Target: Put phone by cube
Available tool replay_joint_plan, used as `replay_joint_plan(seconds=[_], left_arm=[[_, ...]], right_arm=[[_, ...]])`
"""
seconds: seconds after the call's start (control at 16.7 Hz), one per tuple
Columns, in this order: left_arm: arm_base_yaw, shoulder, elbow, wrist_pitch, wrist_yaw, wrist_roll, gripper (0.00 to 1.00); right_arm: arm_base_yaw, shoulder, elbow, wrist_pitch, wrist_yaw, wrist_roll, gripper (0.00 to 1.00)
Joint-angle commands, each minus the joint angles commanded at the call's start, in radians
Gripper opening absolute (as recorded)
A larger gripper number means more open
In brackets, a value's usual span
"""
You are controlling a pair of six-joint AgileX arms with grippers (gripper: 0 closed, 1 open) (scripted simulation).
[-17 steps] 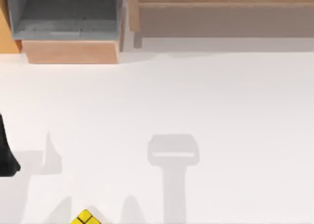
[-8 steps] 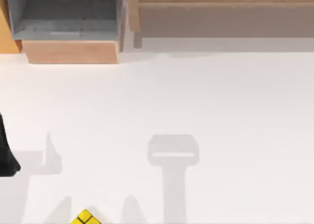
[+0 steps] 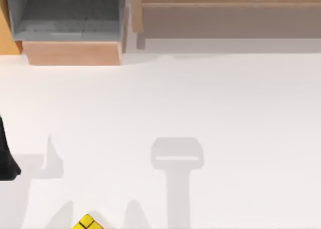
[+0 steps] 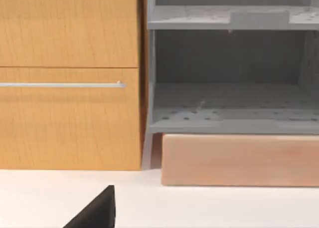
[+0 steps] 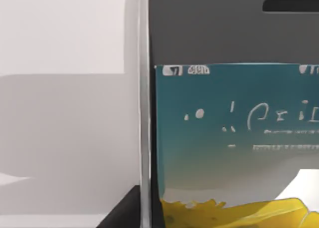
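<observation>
The task is judged unfinished: one phone [image 5: 224,118] is seen close up in the right wrist view, its screen facing that camera, and its place relative to the cube [image 3: 88,223] cannot be told, nor can it be told whether the right gripper is closed on it. One cube is counted, yellow, at the near edge of the white table [image 3: 225,98], left of centre. One grey shelf unit [image 3: 65,16] stands far beyond the cube, and the left gripper's state cannot be told.

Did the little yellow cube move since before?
No. The small yellow puzzle cube with black grid lines sits at the white table's near edge, same spot, in the top view.
</observation>
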State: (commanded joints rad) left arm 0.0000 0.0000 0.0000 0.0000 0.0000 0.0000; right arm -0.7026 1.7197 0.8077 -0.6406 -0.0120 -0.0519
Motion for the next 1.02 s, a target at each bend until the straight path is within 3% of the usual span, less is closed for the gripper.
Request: replay_joint_plan(seconds=[1.02], left_arm=[[0.0,0.0,0.0,0.0,0.0,0.0,1.0]], right_arm=[[-0.001,-0.074,0.052,-0.11,0.01,-0.001,0.0]])
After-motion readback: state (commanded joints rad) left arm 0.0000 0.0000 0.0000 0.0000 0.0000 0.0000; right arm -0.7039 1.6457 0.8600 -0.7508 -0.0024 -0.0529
